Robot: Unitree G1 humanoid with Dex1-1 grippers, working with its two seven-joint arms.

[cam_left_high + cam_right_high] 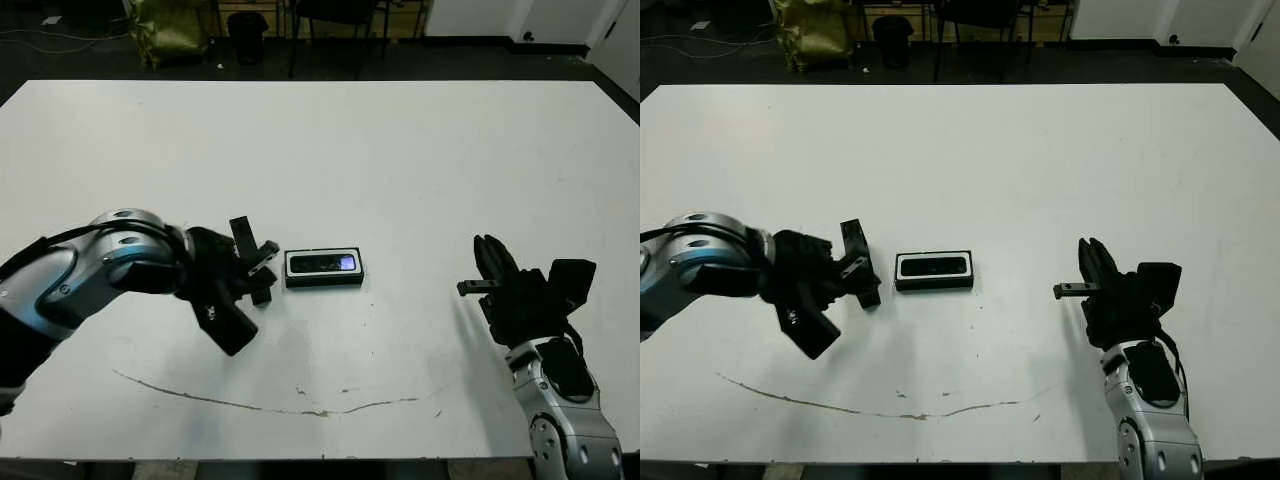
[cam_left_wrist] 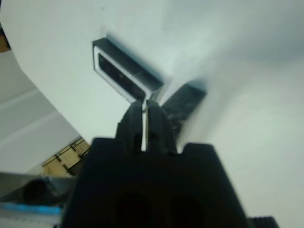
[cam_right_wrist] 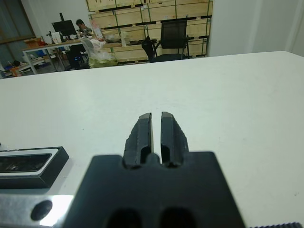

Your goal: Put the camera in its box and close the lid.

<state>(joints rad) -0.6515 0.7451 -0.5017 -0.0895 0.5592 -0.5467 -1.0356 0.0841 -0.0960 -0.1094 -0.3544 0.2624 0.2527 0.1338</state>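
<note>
The camera [image 1: 324, 264] is lying inside the box [image 1: 324, 281] at mid-table [image 1: 400, 150]. The left claw [image 1: 252, 272] is over the lid [image 1: 243, 240] just left of the box; the right claw [image 1: 492, 262], fingers narrow, is hovering empty well right

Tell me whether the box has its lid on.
No. The box lies open, its white rim showing around the camera inside; no lid covers it.
</note>
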